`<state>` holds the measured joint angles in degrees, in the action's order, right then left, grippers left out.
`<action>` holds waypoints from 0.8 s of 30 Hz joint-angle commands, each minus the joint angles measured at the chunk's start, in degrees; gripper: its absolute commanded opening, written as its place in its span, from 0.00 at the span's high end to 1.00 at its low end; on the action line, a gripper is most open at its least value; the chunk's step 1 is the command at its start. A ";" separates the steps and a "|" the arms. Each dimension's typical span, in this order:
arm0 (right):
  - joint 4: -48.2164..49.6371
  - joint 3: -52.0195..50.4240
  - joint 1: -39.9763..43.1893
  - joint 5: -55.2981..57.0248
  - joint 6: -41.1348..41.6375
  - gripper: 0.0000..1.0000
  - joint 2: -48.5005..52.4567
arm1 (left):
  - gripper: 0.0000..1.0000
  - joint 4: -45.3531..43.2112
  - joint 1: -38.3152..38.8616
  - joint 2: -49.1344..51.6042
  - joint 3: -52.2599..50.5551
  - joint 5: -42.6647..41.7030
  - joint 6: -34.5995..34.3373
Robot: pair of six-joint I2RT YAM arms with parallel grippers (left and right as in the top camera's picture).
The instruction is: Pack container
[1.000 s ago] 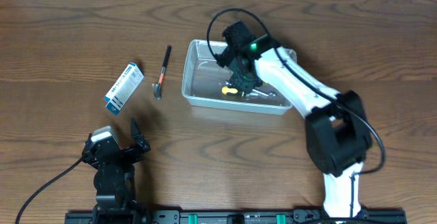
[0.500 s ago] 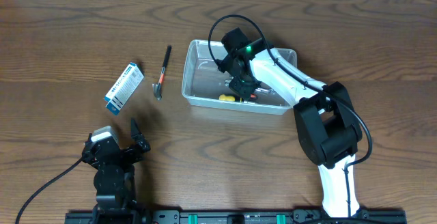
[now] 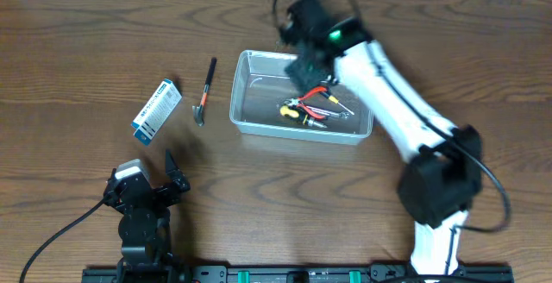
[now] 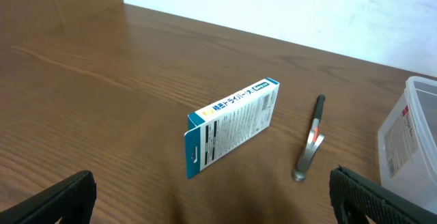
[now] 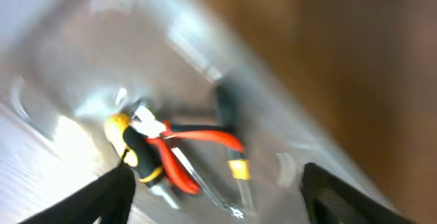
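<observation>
Clear container (image 3: 238, 97), red pliers (image 3: 316, 96) and yellow-black tool (image 3: 291, 111) inside, left claw (image 4: 215, 200) apart, right claw (image 5: 218, 193) apart

The container (image 3: 254, 93) was clear and greyish. In it lay red-handled pliers (image 3: 317, 94) and a yellow-and-black tool (image 3: 291, 110), perhaps a screwdriver. The box (image 3: 156, 110) was blue and white, and the table (image 3: 86, 41) brown woodgrain.

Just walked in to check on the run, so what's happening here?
The right claw hangs open over the clear container, holding nothing; red-handled pliers and a yellow-and-black tool lie inside. The left claw sits open at the near side of the table, idle. A blue-and-white box and a black-handled tool lie left of the container, not yet packed.
</observation>
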<state>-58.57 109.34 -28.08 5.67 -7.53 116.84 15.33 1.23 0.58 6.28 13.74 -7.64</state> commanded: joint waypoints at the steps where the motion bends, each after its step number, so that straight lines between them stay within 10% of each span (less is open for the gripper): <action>1: -1.36 3.80 5.88 3.15 7.65 0.17 -6.64 | 0.02 0.42 -0.20 -0.35 -1.31 0.26 0.35; 8: -4.42 4.02 20.37 3.10 7.96 0.01 -10.25 | 0.02 0.42 -0.20 -0.35 -1.31 0.26 0.35; 24: -10.45 4.00 33.92 -0.37 7.93 0.01 -10.08 | 0.02 0.42 -0.20 -0.35 -1.31 0.26 0.33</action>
<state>-68.12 113.47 5.93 6.20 -0.43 106.48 15.33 1.23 0.58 6.28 13.74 -7.64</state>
